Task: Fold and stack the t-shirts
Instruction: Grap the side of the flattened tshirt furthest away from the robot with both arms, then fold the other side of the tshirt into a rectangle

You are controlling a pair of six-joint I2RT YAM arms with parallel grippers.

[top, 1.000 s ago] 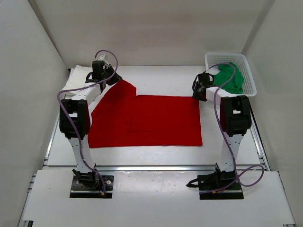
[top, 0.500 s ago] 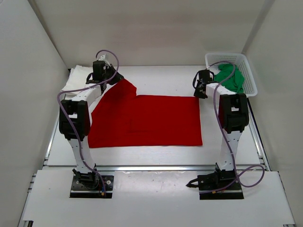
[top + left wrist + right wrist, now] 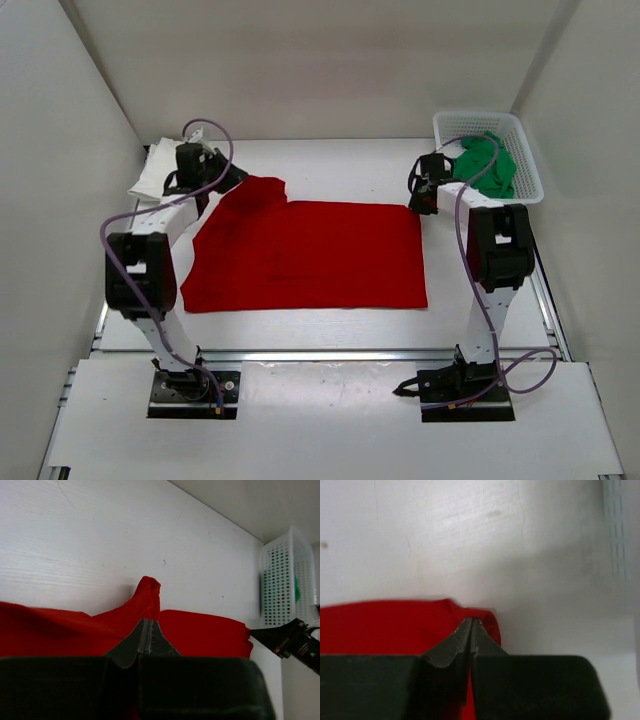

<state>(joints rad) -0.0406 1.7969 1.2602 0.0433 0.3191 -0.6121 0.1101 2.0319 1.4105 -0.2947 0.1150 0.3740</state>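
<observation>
From above, the left gripper (image 3: 228, 176) hides the corner of the red shirt (image 3: 320, 255) that it pinches, and its wrist covers part of the white shirt (image 3: 152, 172). The green shirt (image 3: 490, 170) lies crumpled in the basket (image 3: 470, 120), so its full shape does not show, and a cable (image 3: 480, 137) crosses over it. In the left wrist view the gripper's own body hides the near red cloth, and the right edge cuts the basket. The right wrist view is blurred. The right gripper (image 3: 471, 622) has cloth between its closed tips.
</observation>
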